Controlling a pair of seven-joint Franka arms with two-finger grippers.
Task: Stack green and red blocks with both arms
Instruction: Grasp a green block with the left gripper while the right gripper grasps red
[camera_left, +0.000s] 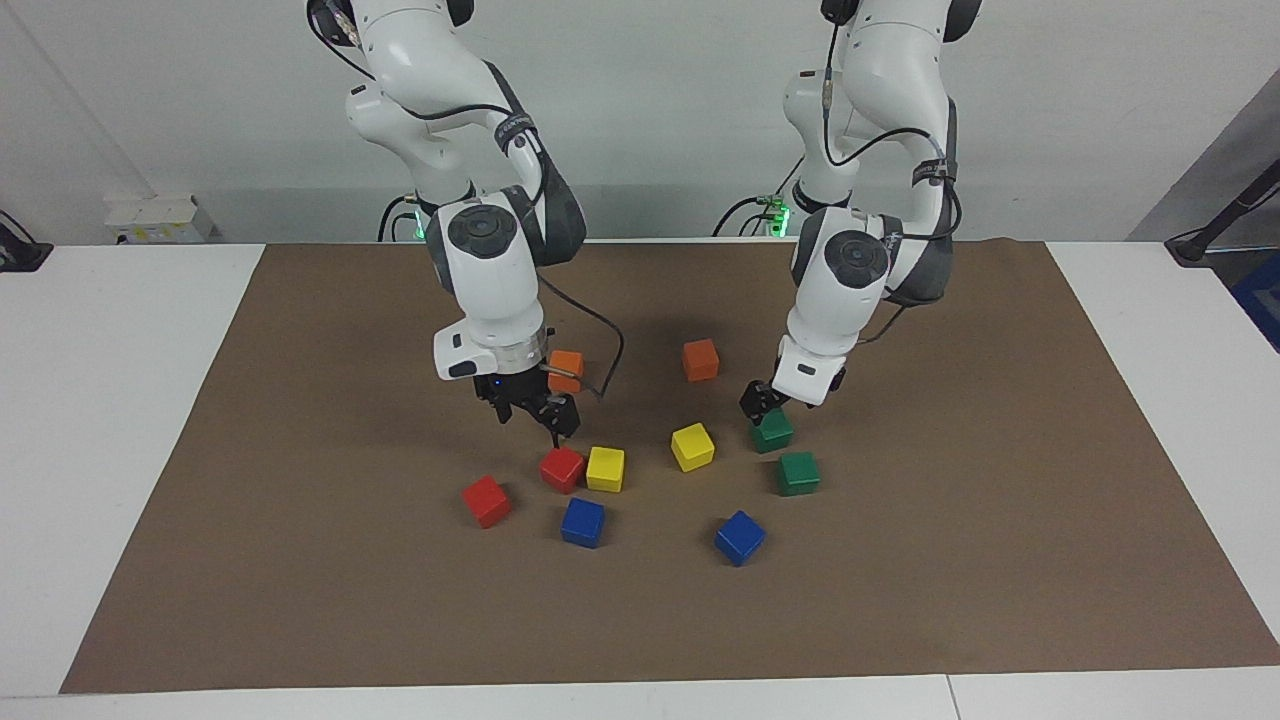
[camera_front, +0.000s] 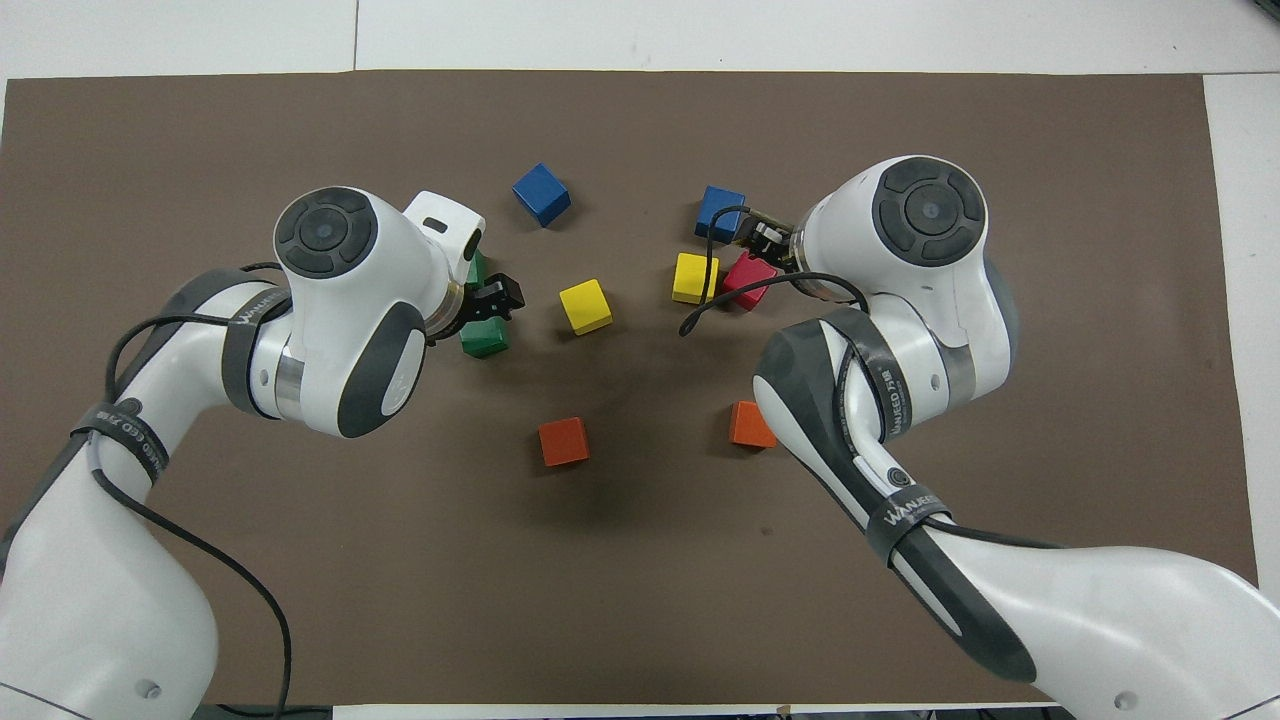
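Four small glossy cubes on the brown mat (camera_left: 300, 560), likely light, rigid, slippery, best pinched across flat opposite faces: green pair (camera_left: 773, 430) under the open left gripper (camera_left: 757, 402), red pair (camera_left: 562, 469) under the open right gripper (camera_left: 545, 415).

White lettering you can read as WANEED on the dark strap around the right arm (camera_front: 905, 510), similar white lettering on its upper strap (camera_front: 890, 395) and on the left arm's straps (camera_front: 130, 440), too small to read
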